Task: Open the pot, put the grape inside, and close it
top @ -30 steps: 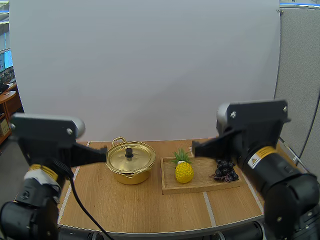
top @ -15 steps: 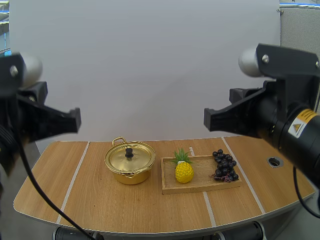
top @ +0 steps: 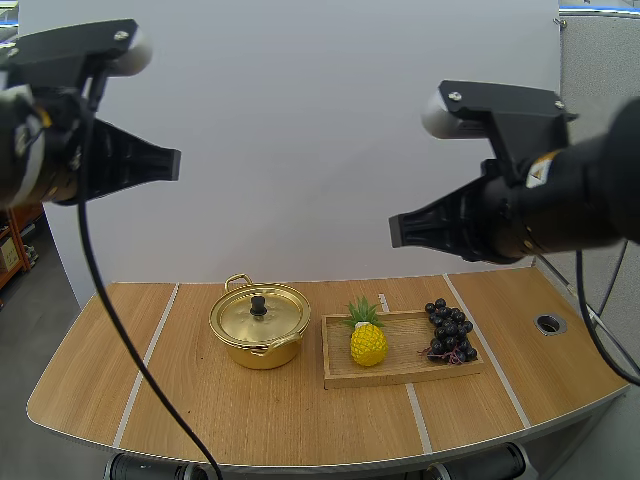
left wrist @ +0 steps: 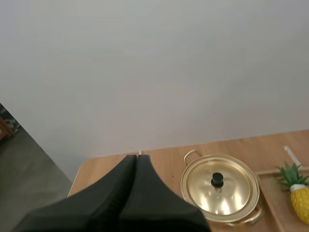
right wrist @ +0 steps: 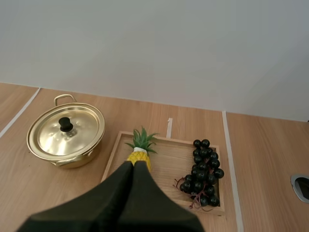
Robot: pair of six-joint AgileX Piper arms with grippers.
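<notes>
Lying at the right end of the wooden tray (top: 400,372), the bunch of grapes (top: 448,331) is seen dark and untouched, and a yellow pineapple (top: 368,342) is laid on its side at the tray's left end. Just to the left of the tray, on the wooden table (top: 200,400), the golden pot (top: 262,345) is placed, with a narrow gap left between the two. It is covered by its lid (top: 240,318), which is topped by a black knob (top: 258,304).

Both arms are held high above the table, well apart from everything on it. In the left wrist view the left gripper (left wrist: 136,159) is shown with its fingers pressed together into one dark wedge, and nothing is held; the pot is seen beside its tips. In the right wrist view the right gripper (right wrist: 133,165) is likewise closed on nothing, its tips lined up over the pineapple, with the grapes close by.

A yellow label (top: 543,170) is carried on the right arm (top: 590,190), but its writing cannot be read. A round fitting (top: 548,323) is set into the table near its right edge.
</notes>
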